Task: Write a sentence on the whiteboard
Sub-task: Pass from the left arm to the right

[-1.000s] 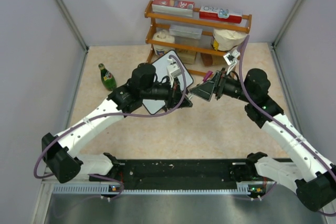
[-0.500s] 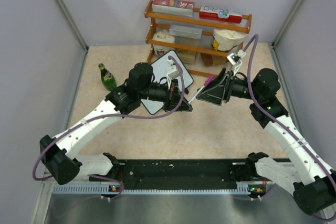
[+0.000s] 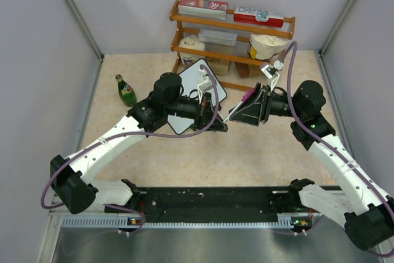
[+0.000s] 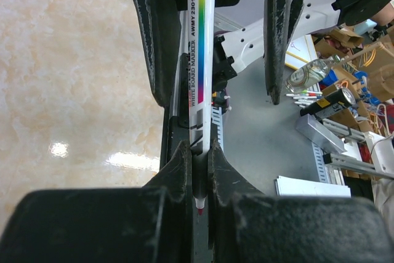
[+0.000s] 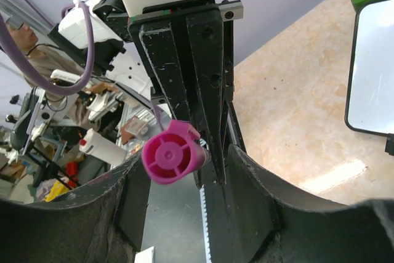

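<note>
Marker (image 4: 198,60) of white rainbow-striped plastic, judged light, stiff, slick: left end effector (image 4: 198,173) clamps barrel; right end effector (image 5: 184,164), jaws half-wide, straddles magenta cap (image 5: 173,152); take hold there. Black-framed white whiteboard (image 5: 375,72), blank where seen, lies far-centre on surface.

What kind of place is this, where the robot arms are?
Probably a robot lab's test booth. Plain grey walls box in a small table, a wooden shelf holds boxes and tubs, and the wrist views show cluttered workbenches beyond.
</note>
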Available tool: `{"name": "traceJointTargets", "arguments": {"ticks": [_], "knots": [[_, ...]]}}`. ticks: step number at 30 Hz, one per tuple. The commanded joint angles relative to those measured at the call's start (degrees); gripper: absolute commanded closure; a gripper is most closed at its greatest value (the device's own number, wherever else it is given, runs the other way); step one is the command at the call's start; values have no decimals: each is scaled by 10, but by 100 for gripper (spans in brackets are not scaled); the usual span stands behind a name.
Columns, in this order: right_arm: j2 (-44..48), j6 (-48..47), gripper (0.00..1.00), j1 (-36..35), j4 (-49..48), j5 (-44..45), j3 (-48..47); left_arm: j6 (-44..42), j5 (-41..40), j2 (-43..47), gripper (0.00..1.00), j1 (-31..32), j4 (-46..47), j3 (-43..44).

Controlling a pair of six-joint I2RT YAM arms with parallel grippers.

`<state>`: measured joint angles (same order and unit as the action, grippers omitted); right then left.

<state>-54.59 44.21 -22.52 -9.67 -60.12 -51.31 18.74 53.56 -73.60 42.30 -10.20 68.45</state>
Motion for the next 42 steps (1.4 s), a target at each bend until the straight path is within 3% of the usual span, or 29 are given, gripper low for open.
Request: {"name": "traceJointTargets", "arguments": {"ticks": [1, 8, 20, 24, 28, 33, 42], "knots": [[-9, -4, 50, -18, -13, -1, -10, 3, 14, 0, 100, -1, 32, -2], [-15, -6, 67, -32, -13, 12, -10, 0, 16, -1, 100, 0, 27, -3], [-3, 8, 68, -33, -30, 39, -5, -4, 19, 4, 100, -1, 23, -10], [-3, 1, 79, -33, -18, 32, -6, -6, 14, 8, 100, -1, 23, -12], [-2, -31, 77, -33, 30, 27, -12, -8, 15, 12, 100, -1, 20, -13], [10, -41, 65, -33, 39, 12, -9, -12, 20, 12, 100, -1, 16, -15], [14, -22, 76, -33, 11, 18, -3, -13, 25, 11, 100, -1, 17, -17]]}}
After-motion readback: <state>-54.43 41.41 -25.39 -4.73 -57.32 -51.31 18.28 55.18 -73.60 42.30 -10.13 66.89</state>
